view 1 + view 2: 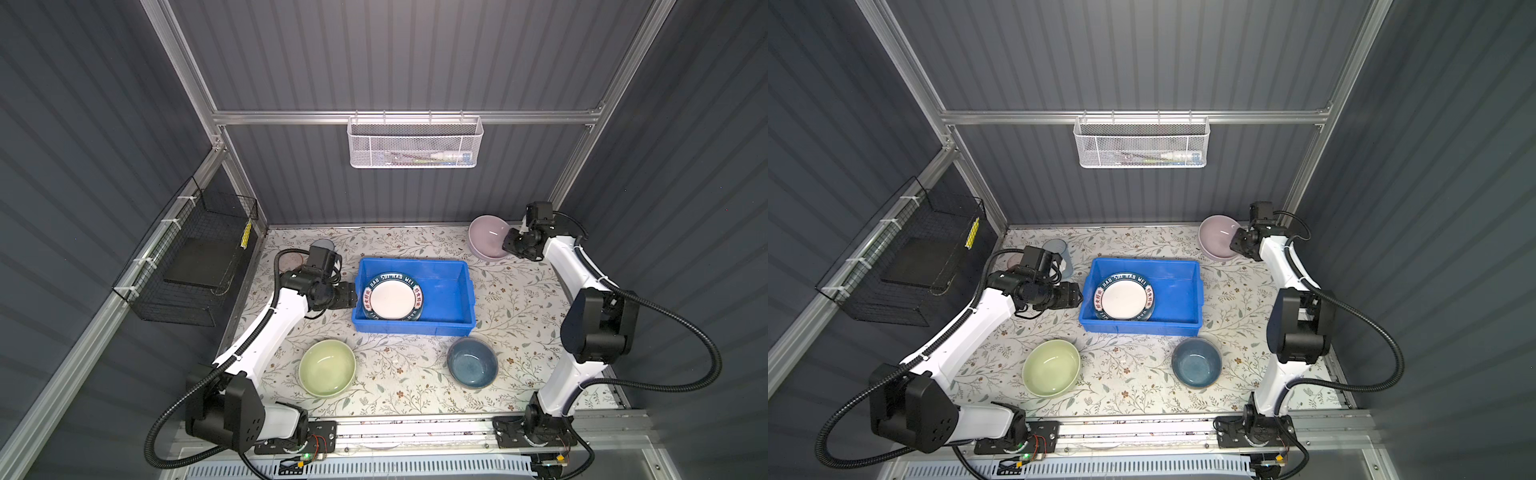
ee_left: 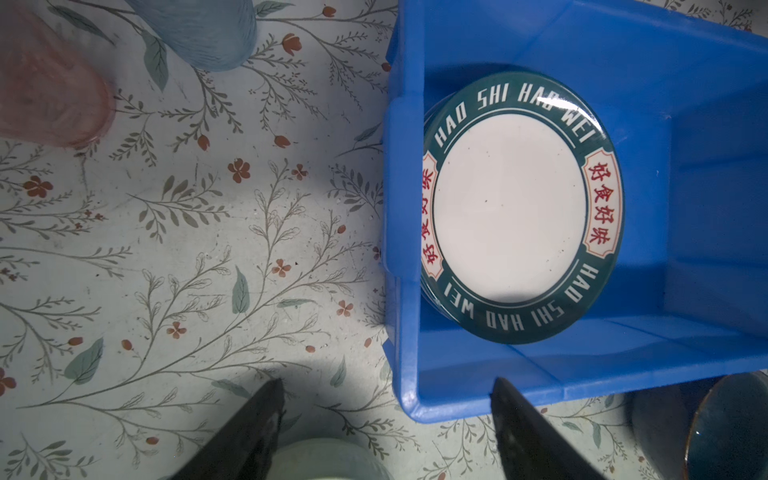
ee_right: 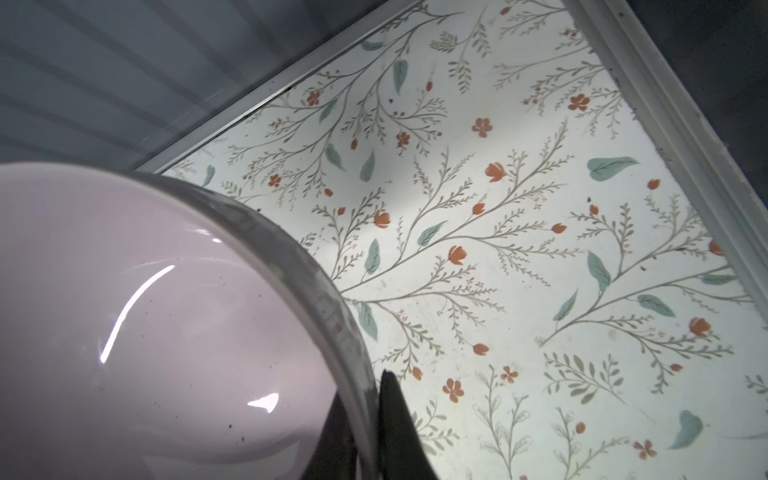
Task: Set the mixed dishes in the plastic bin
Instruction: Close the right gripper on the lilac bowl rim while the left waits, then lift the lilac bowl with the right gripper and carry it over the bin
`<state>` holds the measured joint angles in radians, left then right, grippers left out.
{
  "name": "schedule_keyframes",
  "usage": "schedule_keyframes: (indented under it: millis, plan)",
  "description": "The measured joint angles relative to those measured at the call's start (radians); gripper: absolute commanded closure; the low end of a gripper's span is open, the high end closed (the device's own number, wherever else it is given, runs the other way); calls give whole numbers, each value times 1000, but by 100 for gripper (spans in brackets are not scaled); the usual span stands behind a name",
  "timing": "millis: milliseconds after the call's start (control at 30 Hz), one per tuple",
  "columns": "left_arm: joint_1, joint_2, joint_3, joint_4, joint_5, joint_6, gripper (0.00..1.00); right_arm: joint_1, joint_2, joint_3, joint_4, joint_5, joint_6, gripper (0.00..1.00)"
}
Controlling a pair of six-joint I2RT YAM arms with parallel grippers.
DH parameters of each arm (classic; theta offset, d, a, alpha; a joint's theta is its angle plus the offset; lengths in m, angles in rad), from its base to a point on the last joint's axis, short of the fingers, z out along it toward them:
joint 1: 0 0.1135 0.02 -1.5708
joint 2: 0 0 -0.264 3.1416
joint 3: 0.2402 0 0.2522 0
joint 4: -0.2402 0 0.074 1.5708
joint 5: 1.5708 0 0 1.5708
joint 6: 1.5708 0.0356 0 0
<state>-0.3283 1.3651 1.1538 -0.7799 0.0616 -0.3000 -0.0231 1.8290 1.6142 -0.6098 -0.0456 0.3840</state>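
The left arm [image 1: 270, 332] and right arm [image 1: 569, 266] wore glossy white link shells between bulky matte-black joint housings, with ribbed black cable conduits [image 1: 648, 390] looping alongside, white zip ties [image 1: 237, 357], and black base plates [image 1: 291, 436] on a silver rail [image 1: 415, 430].

Table [image 1: 519, 291] with a floral cover, metal strip along the far edge. At centre, bin [image 1: 411, 328], flat on the cover. At 7 o'clock from it, green bowl [image 1: 327, 367], upright, near the bin, not touching. At 5 o'clock, blue bowl [image 1: 472, 362], upright, near the bin's corner, apart from it. At 1 o'clock, by the far edge, pink bowl [image 1: 488, 241]; unclear whether resting or raised. At 10 o'clock, blue tumbler [image 2: 208, 29] and pink tumbler [image 2: 45, 83], just beside each other.
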Motion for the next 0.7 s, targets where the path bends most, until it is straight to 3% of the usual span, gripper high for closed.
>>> schedule_keyframes:
  millis: [500,700]
  plan:
    - [0,-54,-4,-12,-63,0,9,407,-5,162,-183,-38,-82,100]
    - [0,-71,-20,-10,-89,-12,6,504,69,222,-193,-37,-75,100]
